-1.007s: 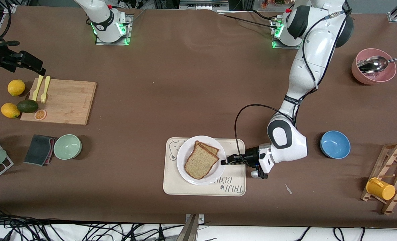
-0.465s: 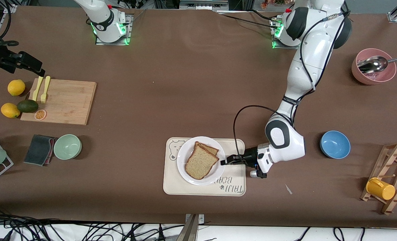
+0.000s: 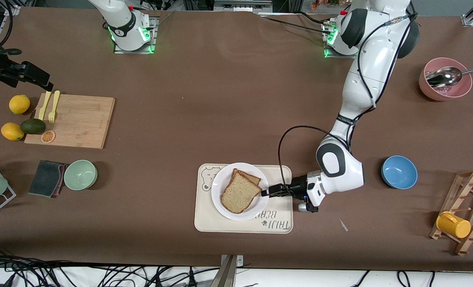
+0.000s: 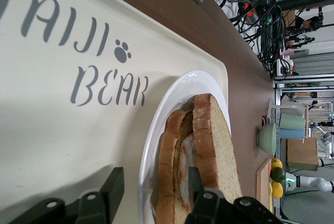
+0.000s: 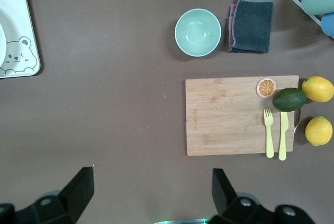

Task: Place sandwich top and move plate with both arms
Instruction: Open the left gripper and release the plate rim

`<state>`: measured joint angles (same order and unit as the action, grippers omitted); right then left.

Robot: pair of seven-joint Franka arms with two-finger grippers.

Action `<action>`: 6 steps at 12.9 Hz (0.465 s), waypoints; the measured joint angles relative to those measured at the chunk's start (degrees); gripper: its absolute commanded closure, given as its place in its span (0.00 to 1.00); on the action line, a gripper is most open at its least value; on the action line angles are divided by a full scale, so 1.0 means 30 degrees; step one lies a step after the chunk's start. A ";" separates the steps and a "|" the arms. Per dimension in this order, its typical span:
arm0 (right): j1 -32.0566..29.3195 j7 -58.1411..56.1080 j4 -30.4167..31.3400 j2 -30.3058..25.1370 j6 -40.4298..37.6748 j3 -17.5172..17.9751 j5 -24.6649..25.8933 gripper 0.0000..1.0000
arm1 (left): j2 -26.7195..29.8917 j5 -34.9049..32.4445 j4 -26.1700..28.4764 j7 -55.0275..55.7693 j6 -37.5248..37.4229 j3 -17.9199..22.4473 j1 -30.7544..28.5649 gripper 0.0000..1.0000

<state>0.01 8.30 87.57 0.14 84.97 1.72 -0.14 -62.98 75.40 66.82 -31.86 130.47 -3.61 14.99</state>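
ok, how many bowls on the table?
3. Green bowl beside the grey cloth toward the right arm's end; blue bowl and pink bowl, holding a spoon, toward the left arm's end. None look hidden.

Even, fairly bright overhead light fills the front view; the brown table point(image 3: 228, 99) reads flat and matte, with a faint paler sheen near the upper middle. Shadows are soft and short: 1 dark patch beside the green bowl point(image 3: 80, 174) and another under the blue bowl point(image 3: 399, 172). Green indicator lights glow at both arm bases along the top edge. The spoon point(image 3: 445, 76) in the upper right throws a bright glint. In the left wrist view the plate point(image 4: 156, 145) rim shines white (nearly blown out), and the dark fingers point(image 4: 112, 187) at the bottom edge look soft. The right wrist view is sharp and evenly lit.
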 measured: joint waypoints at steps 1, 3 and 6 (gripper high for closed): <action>-0.0001 0.0000 -0.0004 -0.0008 0.0000 -0.0014 0.0001 0.00 | 0.0008 0.0000 -0.0055 -0.0002 0.0000 0.0000 -0.0002 0.00; -0.0002 0.0000 -0.0033 -0.0127 0.0000 -0.0018 0.0001 0.00 | 0.0038 0.0000 -0.0205 -0.0002 0.0000 0.0000 -0.0006 0.00; -0.0002 0.0000 -0.0034 -0.0345 0.0020 -0.0018 0.0041 0.00 | 0.0163 0.0000 -0.0272 0.0002 -0.0005 0.0000 -0.0048 0.00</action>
<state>0.01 8.30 87.47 -0.90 85.03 1.67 -0.02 -62.49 75.40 66.00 -31.85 130.45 -3.61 14.85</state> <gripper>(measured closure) 0.000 0.000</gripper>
